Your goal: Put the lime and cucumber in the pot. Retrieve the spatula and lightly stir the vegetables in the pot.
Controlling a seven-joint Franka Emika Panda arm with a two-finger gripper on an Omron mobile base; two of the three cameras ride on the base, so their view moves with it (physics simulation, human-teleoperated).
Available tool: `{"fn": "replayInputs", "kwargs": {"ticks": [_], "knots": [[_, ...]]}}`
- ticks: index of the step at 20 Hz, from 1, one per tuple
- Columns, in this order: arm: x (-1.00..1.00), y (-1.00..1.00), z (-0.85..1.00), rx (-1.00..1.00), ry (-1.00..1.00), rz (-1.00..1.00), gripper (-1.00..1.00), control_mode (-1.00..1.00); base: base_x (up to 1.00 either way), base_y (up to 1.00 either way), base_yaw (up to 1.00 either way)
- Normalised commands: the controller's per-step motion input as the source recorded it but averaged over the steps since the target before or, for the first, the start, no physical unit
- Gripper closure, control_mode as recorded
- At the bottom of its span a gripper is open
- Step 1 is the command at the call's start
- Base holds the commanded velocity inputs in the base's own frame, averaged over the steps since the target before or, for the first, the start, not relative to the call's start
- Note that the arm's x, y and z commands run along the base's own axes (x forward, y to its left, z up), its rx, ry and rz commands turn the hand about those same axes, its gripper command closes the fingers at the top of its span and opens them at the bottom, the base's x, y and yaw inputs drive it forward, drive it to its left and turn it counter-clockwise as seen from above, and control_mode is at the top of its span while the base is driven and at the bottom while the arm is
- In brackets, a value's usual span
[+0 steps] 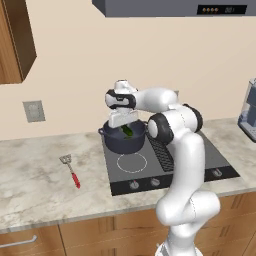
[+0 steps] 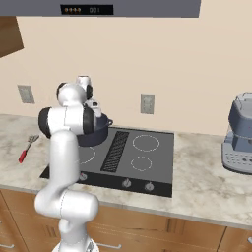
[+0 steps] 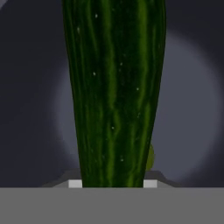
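The dark blue-grey pot stands on the cooktop's back left burner. My gripper hangs just over its rim, pointing down, shut on the cucumber, whose lower end reaches into the pot. In the hand view the cucumber runs up from between my fingertips against the pot's grey bottom. A pale green sliver of the lime peeks out beside it in the pot. The spatula, red-handled with a slotted head, lies on the counter left of the stove; the right base view has the spatula at far left.
The black cooktop has knobs along its front edge. A coffee machine stands at the right on the counter. A range hood hangs above, and a wooden cabinet is at upper left.
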Motion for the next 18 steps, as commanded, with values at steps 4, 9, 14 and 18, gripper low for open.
{"fn": "replayInputs", "kwargs": {"ticks": [4,9,14,18], "knots": [[0.19,0.00,-0.34,-0.03,0.07,0.00,1.00,-1.00,0.00,0.00,0.00],[0.20,0.00,-0.31,-0.02,0.07,0.00,1.00,-1.00,0.00,0.00,0.00],[0.02,0.00,-0.02,0.00,0.02,0.00,1.00,-1.00,0.00,0.00,0.00],[-0.05,0.00,0.00,0.00,0.00,0.00,1.00,-1.00,0.00,0.00,0.00]]}}
